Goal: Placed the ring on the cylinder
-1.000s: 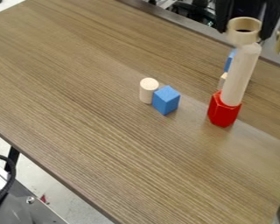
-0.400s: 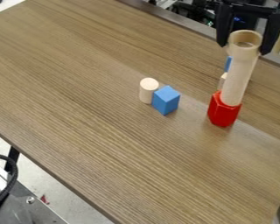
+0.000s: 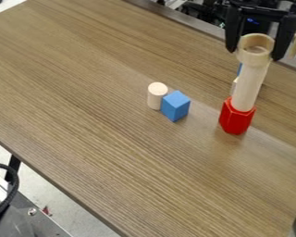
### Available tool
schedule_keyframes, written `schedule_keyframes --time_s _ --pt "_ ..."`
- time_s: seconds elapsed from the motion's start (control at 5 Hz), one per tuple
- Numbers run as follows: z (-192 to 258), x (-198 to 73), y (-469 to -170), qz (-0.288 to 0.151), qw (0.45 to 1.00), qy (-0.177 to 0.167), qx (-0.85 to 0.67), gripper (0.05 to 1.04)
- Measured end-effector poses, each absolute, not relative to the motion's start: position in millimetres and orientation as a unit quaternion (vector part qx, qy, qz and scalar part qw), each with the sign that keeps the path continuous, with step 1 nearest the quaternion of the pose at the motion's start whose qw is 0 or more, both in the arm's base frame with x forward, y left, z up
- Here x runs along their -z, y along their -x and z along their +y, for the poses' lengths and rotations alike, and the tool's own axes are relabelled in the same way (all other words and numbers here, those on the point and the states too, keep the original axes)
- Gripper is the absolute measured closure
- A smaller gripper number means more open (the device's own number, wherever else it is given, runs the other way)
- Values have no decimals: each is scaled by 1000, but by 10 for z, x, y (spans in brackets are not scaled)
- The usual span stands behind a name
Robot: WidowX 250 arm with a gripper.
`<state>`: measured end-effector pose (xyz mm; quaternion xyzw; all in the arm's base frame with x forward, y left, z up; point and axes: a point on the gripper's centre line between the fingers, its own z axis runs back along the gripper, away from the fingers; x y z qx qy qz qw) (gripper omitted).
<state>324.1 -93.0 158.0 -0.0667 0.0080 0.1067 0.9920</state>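
The brown wood-grained table (image 3: 113,152) is marked by long, fine streaks. At upper right, the black two-finger hand (image 3: 254,54) is spread wide and the ring appears to be gripped, probably so that the ring can be placed. Between its fingers, the pale wooden ring (image 3: 254,59) is seated around the top of the tall, smooth, pale cylinder (image 3: 248,85), which is held upright by the glossy red faceted block (image 3: 236,119), seemingly as a base. Near the centre, a blue block (image 3: 175,106) is set just beside a short wooden peg (image 3: 155,97).
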Motion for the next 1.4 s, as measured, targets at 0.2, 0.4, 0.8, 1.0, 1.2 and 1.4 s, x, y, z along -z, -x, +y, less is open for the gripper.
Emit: schedule_keyframes --time_s 0.2,0.4,0.8,1.0,1.2,1.4 --pt "-935 -1586 -3232 11 991 70 -109 330" --pt "-955 -1654 -3254 7 991 76 -108 330" --pt "-991 -1827 -3361 -19 990 89 -106 330" --pt "-988 -1770 -3380 -12 991 86 -106 330" --pt "-970 -1735 -3390 -10 991 78 -104 330" --pt "-957 -1665 -3402 -8 992 74 -105 330"
